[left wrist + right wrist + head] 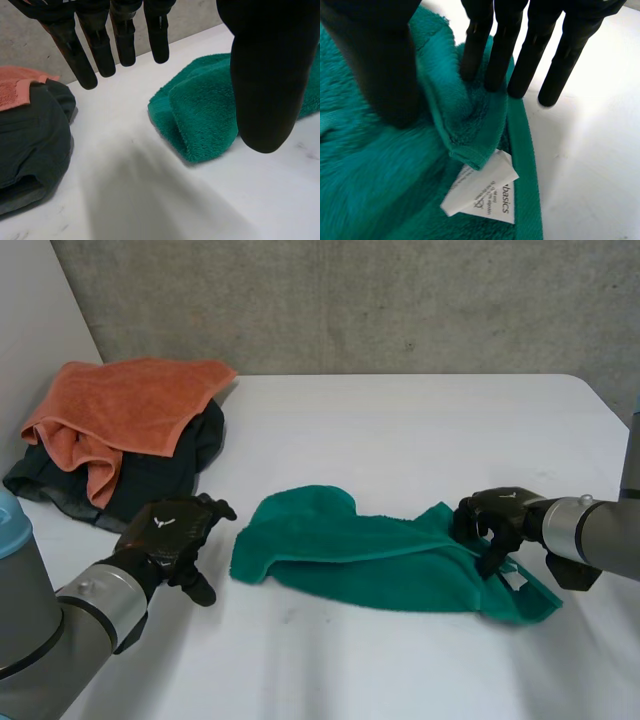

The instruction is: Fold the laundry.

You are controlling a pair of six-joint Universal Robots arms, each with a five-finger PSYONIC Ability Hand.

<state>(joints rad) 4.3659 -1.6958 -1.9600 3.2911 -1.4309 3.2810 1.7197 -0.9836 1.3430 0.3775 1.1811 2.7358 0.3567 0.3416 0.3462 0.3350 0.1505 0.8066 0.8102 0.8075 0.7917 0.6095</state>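
Right hand (500, 518): fingers and thumb pinch a raised fold at the right end of the green towel (370, 562), beside its white label (481, 194). Left hand (172, 532): fingers straight, empty, just beside the towel's left end. The towel lies crumpled on the table (400, 430).

From where I stand, the robot's left arm (90, 612) at the lower left of the frame is a smooth grey cylinder, with a rounded light-blue cap (8, 525) behind it. The right arm (592, 530) at the right edge is the same grey. The matte black left hand (168, 538) and matte black right hand (497, 520) each carry a small white emblem on the back. Its black fingers (100, 45) are slim rods and its thumb (265, 85) is thick and round-tipped.
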